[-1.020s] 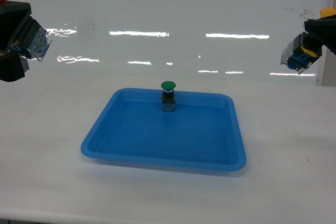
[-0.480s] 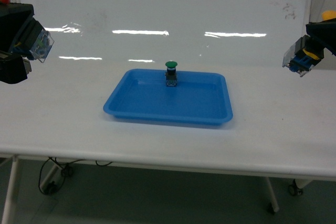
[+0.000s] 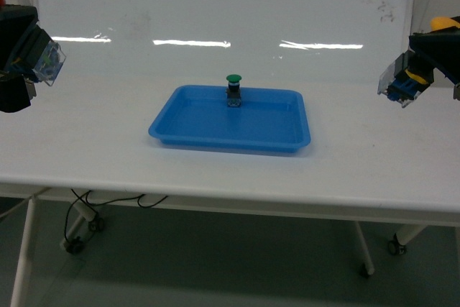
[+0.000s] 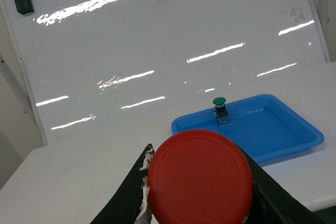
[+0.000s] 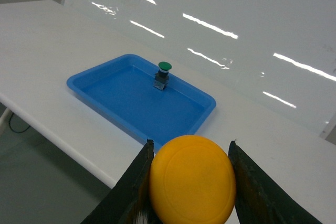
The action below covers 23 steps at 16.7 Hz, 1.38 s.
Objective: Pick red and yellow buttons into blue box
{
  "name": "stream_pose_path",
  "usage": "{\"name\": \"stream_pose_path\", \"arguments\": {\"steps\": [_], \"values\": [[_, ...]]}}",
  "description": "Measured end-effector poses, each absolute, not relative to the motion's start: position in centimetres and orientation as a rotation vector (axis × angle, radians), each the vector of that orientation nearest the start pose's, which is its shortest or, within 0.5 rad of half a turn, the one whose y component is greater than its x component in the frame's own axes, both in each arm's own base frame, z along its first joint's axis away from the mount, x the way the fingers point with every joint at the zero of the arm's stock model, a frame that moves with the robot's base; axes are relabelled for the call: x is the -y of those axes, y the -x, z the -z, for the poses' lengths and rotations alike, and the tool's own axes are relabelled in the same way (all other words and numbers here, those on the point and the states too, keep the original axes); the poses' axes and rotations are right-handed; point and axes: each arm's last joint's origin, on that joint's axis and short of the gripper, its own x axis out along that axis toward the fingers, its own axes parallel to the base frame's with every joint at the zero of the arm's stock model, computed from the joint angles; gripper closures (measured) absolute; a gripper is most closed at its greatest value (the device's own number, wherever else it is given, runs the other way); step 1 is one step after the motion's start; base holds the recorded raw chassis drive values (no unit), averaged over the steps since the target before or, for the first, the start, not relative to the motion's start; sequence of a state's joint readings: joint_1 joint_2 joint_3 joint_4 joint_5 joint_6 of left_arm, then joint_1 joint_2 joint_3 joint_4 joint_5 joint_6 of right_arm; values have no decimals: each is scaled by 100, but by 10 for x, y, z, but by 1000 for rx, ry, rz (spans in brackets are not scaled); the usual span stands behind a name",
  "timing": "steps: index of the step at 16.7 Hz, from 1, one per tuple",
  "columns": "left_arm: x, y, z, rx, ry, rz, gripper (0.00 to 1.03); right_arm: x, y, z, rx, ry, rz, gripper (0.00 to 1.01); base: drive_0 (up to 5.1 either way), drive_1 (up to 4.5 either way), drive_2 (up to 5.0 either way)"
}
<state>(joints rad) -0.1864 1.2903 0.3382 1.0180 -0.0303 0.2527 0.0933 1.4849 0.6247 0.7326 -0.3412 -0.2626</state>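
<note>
The red button [image 4: 199, 179] fills the bottom of the left wrist view, and my left gripper [image 4: 199, 195] is shut on it. In the head view this gripper [image 3: 29, 59] hangs at the far left, the button's clear base [image 3: 44, 62] sticking out of it. My right gripper [image 5: 190, 187] is shut on the yellow button [image 5: 191, 179]; in the head view it [image 3: 420, 70] sits at the far right, with the yellow cap [image 3: 445, 23] on top. Both grippers are held in the air, away from the table. The blue box is the shallow tray mid-table.
A shallow blue tray [image 3: 187, 134] lies mid-table on the white table [image 3: 86, 156], with a green-capped button [image 3: 233, 90] standing at its far edge. A whiteboard [image 3: 215, 5] stands behind. Below the table's front edge are its legs, casters and a cable [image 3: 86, 210].
The head view has pulled back from the table: the tray looks smaller and farther, and the table's front edge and floor have come into view. Both grippers still hold their buttons.
</note>
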Motion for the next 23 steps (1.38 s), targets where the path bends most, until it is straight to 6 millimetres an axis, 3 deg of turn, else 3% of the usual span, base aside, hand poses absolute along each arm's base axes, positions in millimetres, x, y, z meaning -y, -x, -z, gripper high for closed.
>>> {"name": "stream_pose_path", "arguments": {"steps": [23], "values": [[44, -230, -199, 93, -254, 154, 71, -37, -295, -208, -67, 243, -443, 67, 454, -230, -203]]}}
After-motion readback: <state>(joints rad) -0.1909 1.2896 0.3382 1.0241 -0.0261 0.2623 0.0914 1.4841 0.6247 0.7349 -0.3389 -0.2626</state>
